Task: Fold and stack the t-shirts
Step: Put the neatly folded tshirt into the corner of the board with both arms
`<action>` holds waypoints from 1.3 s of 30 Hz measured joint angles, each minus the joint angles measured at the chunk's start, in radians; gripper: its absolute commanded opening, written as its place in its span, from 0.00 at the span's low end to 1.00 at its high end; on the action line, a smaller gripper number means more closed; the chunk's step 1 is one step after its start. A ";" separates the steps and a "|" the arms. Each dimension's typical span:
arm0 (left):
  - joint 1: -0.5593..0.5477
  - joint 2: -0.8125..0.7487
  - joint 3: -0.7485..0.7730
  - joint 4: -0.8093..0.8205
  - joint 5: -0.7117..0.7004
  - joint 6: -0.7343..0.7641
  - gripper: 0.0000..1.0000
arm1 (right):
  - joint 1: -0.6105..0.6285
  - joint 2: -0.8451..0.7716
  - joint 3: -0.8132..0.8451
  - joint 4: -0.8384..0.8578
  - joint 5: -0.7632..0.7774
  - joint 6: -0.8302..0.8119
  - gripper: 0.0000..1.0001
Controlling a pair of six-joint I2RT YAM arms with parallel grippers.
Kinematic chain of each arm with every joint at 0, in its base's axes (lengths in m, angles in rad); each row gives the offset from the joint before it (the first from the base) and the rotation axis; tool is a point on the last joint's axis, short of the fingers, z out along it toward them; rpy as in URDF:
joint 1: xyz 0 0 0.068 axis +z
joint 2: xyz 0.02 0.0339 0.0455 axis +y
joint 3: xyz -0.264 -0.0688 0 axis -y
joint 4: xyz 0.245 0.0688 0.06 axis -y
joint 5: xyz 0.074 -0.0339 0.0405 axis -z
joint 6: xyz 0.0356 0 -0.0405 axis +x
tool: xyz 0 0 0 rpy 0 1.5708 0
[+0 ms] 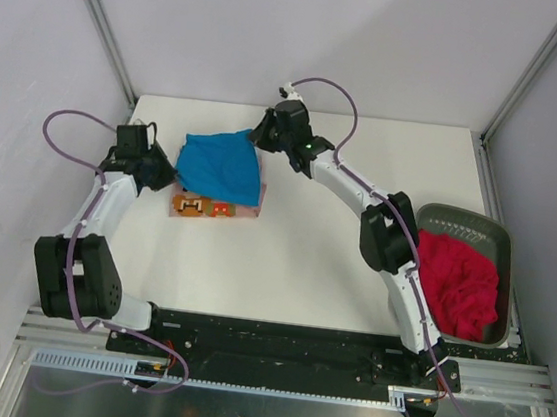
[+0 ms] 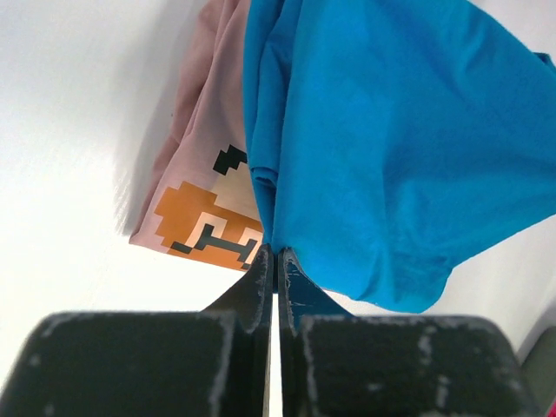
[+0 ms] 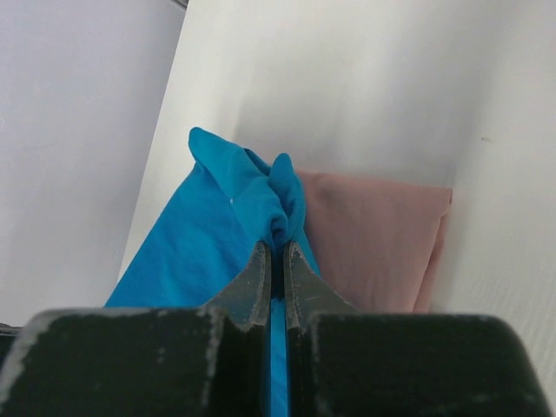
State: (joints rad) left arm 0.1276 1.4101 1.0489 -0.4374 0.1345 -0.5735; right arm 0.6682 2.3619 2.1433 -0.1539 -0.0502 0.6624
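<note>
pink t-shirt (image 1: 208,207) is lying folded | left gripper (image 2: 276,252), right gripper (image 3: 276,248) are pinching blue t-shirt (image 1: 221,165) over it | red t-shirt (image 1: 456,284) is waiting in basket (image 1: 459,217)

Robot lab cell: white table (image 1: 301,272) inside aluminium-framed panels (image 1: 329,33).

The blue t-shirt (image 1: 221,165) covers most of the pink t-shirt (image 1: 203,207). The right arm (image 1: 387,231) hides the left rim of the basket (image 1: 478,223).

Basket (image 1: 469,214): dark grey plastic, slotted walls, at the table's right side, near half.
Table (image 1: 332,265): white, flat.
Walls (image 1: 309,31): pale, plain, enclosing left, far, right.
</note>
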 measured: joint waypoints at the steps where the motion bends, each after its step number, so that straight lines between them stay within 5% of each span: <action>1: 0.002 0.004 0.000 0.000 0.000 0.000 0.00 | 0.000 0.004 0.006 0.000 0.000 0.000 0.00; 19: 0.029 0.029 -0.013 0.002 -0.001 0.018 0.00 | 0.000 0.040 0.045 0.002 -0.011 0.018 0.01; 21: 0.035 0.037 -0.026 0.004 -0.001 0.021 0.00 | -0.002 0.040 0.045 0.002 -0.011 0.018 0.13; 24: 0.047 0.071 -0.055 0.009 -0.001 0.020 0.00 | -0.007 0.041 0.040 0.002 -0.011 0.018 0.46; 27: 0.062 0.135 -0.094 0.011 -0.001 0.005 0.10 | -0.026 0.058 0.044 -0.005 -0.012 0.017 0.59; 34: 0.072 0.194 -0.146 0.008 0.006 -0.027 0.41 | -0.125 0.139 0.076 -0.095 -0.048 0.019 0.66; 39: 0.073 0.127 -0.143 0.005 0.002 -0.028 0.47 | -0.178 0.128 0.066 -0.134 -0.050 0.017 0.66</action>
State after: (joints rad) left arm 0.2008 1.5375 0.9062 -0.4320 0.1364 -0.6014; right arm 0.4904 2.4901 2.2093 -0.2874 -0.1005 0.6796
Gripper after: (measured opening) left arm 0.454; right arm 0.664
